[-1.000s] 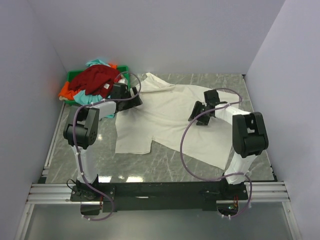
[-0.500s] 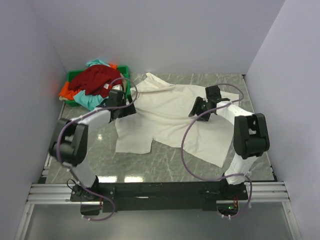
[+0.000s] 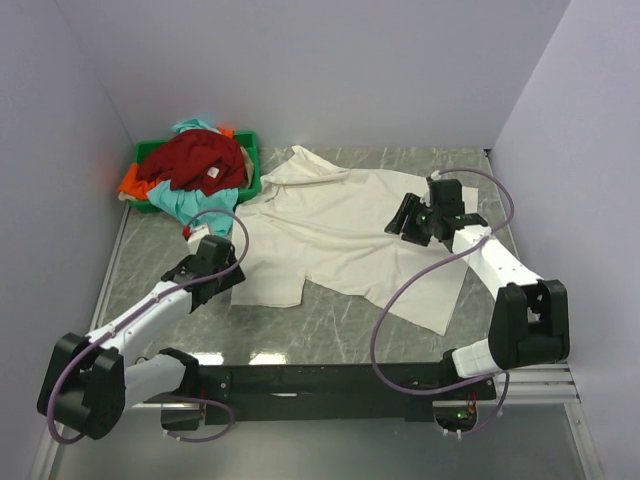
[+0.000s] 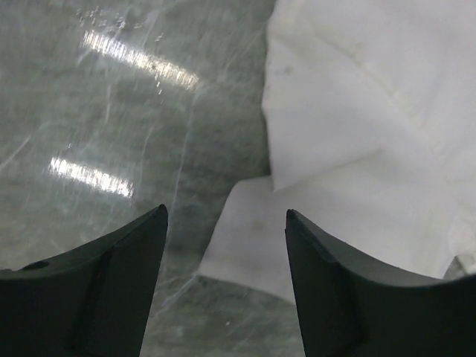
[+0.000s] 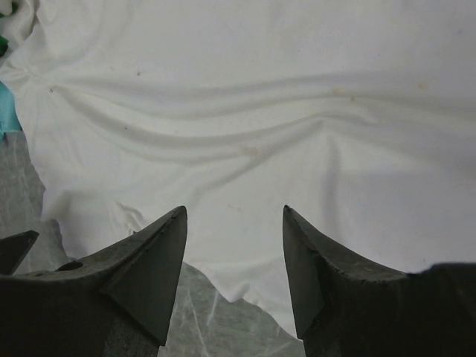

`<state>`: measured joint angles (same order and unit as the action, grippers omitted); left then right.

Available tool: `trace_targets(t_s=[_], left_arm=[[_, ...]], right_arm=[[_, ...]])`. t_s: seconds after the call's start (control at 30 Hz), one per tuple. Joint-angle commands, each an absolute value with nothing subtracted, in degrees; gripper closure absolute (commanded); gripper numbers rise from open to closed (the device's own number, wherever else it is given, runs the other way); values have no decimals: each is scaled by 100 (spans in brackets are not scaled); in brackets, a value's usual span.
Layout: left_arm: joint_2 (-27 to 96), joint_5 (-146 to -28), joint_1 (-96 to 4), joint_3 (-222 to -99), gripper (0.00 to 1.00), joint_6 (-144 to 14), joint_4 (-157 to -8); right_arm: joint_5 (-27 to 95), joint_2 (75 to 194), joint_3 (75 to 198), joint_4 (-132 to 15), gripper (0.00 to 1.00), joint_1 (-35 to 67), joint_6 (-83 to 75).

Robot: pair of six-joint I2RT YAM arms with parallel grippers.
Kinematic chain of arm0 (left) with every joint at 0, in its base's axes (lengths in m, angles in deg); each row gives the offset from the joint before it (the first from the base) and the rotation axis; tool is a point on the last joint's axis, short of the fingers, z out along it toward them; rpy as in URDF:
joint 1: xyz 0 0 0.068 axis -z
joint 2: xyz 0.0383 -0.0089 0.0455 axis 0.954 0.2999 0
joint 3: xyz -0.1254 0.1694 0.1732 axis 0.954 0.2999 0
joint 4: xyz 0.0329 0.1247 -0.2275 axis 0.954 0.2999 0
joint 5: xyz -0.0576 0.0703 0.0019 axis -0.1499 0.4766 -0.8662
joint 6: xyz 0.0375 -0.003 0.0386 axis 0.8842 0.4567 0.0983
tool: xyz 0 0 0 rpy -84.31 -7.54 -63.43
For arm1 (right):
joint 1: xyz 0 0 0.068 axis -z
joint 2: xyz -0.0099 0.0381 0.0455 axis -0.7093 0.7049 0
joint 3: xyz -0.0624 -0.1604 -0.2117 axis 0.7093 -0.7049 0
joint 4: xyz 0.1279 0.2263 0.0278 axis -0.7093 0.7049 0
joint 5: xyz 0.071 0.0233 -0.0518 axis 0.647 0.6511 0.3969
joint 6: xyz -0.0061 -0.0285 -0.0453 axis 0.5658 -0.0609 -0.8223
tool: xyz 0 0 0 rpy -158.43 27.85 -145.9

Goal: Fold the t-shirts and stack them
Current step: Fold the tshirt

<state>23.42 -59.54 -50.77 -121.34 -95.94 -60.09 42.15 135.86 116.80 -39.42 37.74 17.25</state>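
From above, a cream-white t-shirt (image 3: pixel 340 225) is lying spread open across the middle of a grey marbled bench (image 3: pixel 330 325). It is mostly flat but rumpled, with soft creases running across it and no fold made in it yet.

At the far left corner, a green bin (image 3: pixel 251 158) is holding a loose heap of the other three: a dark red t-shirt (image 3: pixel 192 160) on top, a teal t-shirt (image 3: pixel 178 200) spilling over the near rim, and an orange t-shirt (image 3: pixel 130 183) hanging out to the left. No stack is showing anywhere.

The left hand (image 3: pixel 226 272) is hovering low over the bare bench just beside the cream shirt's near left edge. Its fingers are standing apart, with nothing between them.

The right hand (image 3: pixel 402 222) is hanging above the right half of the same shirt. Its fingers are also parted and are gripping no cloth.

The work appears to be only beginning: one shirt is laid out ready for folding, and all four are waiting to be folded and stacked.
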Motion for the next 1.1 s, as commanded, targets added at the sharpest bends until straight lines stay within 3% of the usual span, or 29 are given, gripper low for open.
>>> trace_targets(t_s=[0.0,0.5,1.07], left_arm=[[1982,-5957,-5022,-11923,31,-10039,-5792],[2350,-5616,-4495,-11992,48,-10672,-5231],[2843,-5615,-4345,-12115,52,-10769,-5081]], right_arm=[[4290,13234,11515,-4038,39,3850,1614],[4545,13207,11287,-4152,39,4017,1570],[4659,13207,11225,-4214,39,4123,1570]])
